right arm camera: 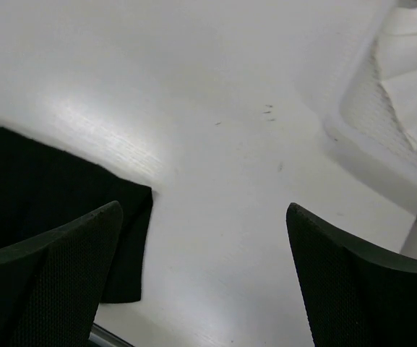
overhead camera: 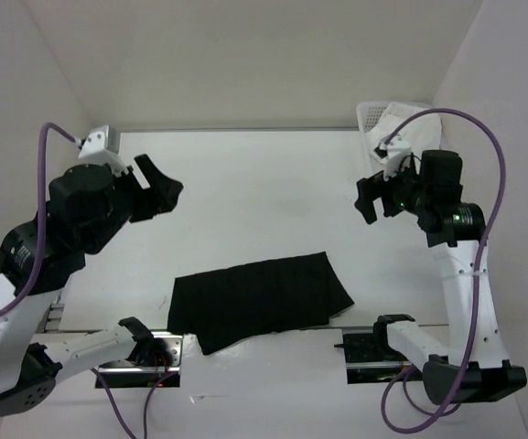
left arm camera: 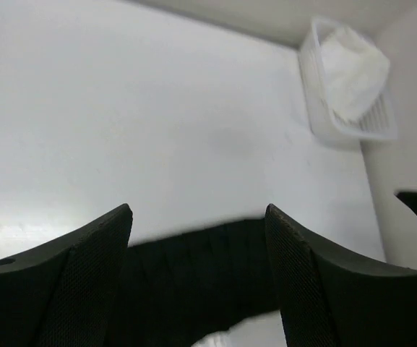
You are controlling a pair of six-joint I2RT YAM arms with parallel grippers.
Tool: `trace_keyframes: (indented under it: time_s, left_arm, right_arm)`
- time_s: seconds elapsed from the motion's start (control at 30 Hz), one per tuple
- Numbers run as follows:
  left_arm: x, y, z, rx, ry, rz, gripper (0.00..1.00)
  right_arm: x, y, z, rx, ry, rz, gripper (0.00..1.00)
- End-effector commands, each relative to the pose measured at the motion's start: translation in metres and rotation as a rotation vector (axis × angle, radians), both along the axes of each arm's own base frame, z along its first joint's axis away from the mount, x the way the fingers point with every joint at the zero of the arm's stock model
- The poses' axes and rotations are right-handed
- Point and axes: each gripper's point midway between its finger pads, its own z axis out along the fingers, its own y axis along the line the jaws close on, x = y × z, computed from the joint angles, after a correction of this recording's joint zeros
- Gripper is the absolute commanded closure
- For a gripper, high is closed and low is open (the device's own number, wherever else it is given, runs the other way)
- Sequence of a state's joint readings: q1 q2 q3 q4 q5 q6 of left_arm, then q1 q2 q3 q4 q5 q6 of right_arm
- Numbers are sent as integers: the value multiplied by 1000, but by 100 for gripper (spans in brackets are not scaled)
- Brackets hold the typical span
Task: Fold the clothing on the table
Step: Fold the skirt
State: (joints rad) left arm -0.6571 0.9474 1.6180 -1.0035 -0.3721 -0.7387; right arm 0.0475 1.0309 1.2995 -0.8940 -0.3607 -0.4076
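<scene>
Left gripper (overhead camera: 158, 192): fingers spread wide, nothing between them, hanging above bare table (overhead camera: 264, 174). In its wrist view the black pleated skirt (overhead camera: 259, 302) lies below the fingertips and spans the gap between them, touching neither. I take this raised, released pose as a stand-off that leaves the whole outline visible before I choose corners.

Skirt: lies flat at the near edge of the table, between the two arm bases and well below both sets of fingers. The outline is roughly oblong. I cannot tell whether it is already doubled over. Its near left corner seems to lap past the table edge, though I am not certain.

Right gripper (overhead camera: 369, 197): fingers also apart and empty, held high. In its wrist view a skirt corner sits just under the finger on the left of that view, and the other finger is over bare white surface.

Surroundings: a white mesh basket (overhead camera: 373, 114) holding a white cloth (left arm camera: 349, 65) sits in the far right corner, beyond the right fingers and well apart from the skirt. Nothing lies between either gripper and the fabric. My one concern is the near hem, which is close to the arm mounts (overhead camera: 378, 352), so fingers would have little room there.
</scene>
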Motion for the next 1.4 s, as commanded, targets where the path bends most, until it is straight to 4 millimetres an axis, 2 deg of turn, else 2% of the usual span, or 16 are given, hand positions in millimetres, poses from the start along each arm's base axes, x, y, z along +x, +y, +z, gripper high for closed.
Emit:
trace_keyframes:
  time_s: [0.0,0.13,0.27,0.3,0.37,0.4,0.43,0.47,0.5,0.63,0.8,0.97,1.0,1.1,1.33,1.37]
  left_arm:
    - [30,40,40,131,-147,232,19]
    - [42,58,42,174,-146,380,18]
    - [51,69,18,226,-109,488,18]
    - [58,66,9,247,-100,502,18]
    - [68,58,16,224,-155,486,17]
    - [74,44,3,235,-156,411,17]
    - [78,36,3,259,-185,355,17]
    - [81,28,22,191,-268,328,17]
    - [84,20,20,175,-275,300,17]
    - [80,14,13,192,-262,237,15]
    - [48,53,2,239,-337,285,14]
    - [54,50,-52,351,-332,247,1]
    - [58,48,-83,416,-289,226,1]
    - [64,52,-134,508,-216,240,1]
    - [51,76,-150,404,-421,365,0]
    - [49,79,-181,448,-397,350,0]
  right_arm:
    - [7,-28,18,76,-57,-170,2]
    - [4,-53,3,67,-50,-324,2]
    - [3,-69,6,99,-73,-429,2]
    - [3,-72,10,117,-79,-452,2]
    - [2,-71,19,138,-98,-462,2]
    - [3,-70,27,164,-115,-473,2]
    - [1,-67,30,173,-126,-457,2]
    - [2,-66,37,185,-144,-461,2]
    - [0,-65,40,194,-153,-464,2]
    - [-6,-60,51,208,-183,-438,2]
    - [-15,-56,41,186,-186,-400,2]
    - [-12,-47,30,203,-178,-344,2]
    - [-11,-44,27,211,-173,-329,2]
    - [-13,-38,20,220,-164,-292,2]
    - [-27,-33,31,209,-236,-255,2]
    - [-28,-33,28,201,-236,-251,2]
